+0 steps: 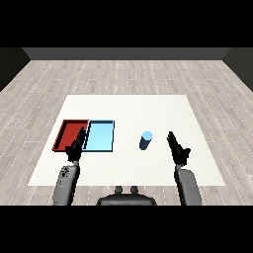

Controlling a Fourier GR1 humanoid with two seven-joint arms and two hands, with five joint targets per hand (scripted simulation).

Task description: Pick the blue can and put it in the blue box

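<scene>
A blue can [146, 140] stands upright on the white table, right of the trays. The light blue tray [100, 136] lies left of it, holding nothing. My right hand [177, 147] hovers just right of the can, apart from it, with fingers straight and pointing forward. My left hand [75, 147] reaches over the near edge where the red and blue trays meet, its fingers straight and holding nothing.
A red tray [69, 134] lies directly left of the light blue tray, touching it. The white table [128, 106] extends well behind the trays and can. Wooden floor surrounds the table.
</scene>
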